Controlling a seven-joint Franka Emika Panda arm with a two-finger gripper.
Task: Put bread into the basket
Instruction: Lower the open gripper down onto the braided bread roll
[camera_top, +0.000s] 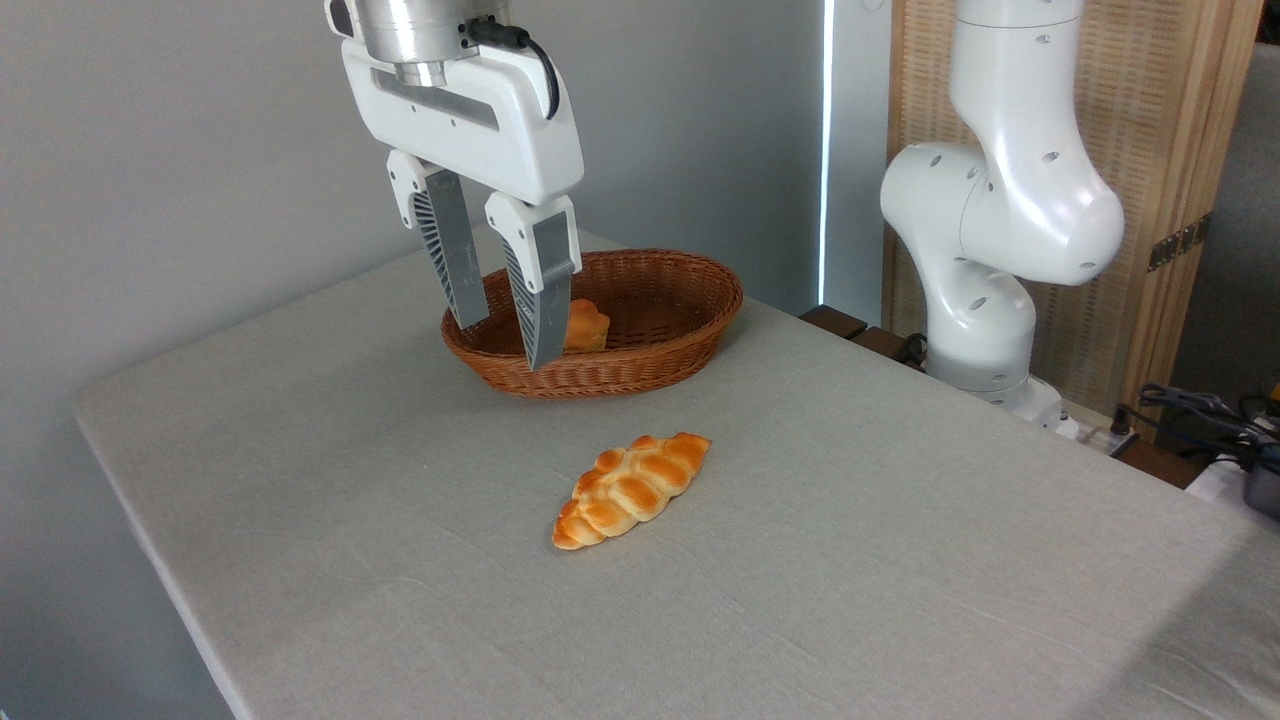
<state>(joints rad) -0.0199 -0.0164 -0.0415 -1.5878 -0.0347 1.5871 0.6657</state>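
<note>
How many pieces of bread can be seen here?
2. A long braided golden-orange loaf lies on the grey table, in front of the oval reddish-brown wicker basket. A smaller plain orange bread piece sits inside the basket, partly hidden behind the tool; more could be hidden there.

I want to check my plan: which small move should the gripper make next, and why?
Probably move down, toward the braided loaf. The gripper is open and empty in front of the wicker basket, while the loaf lies on the table, outside it.
</note>
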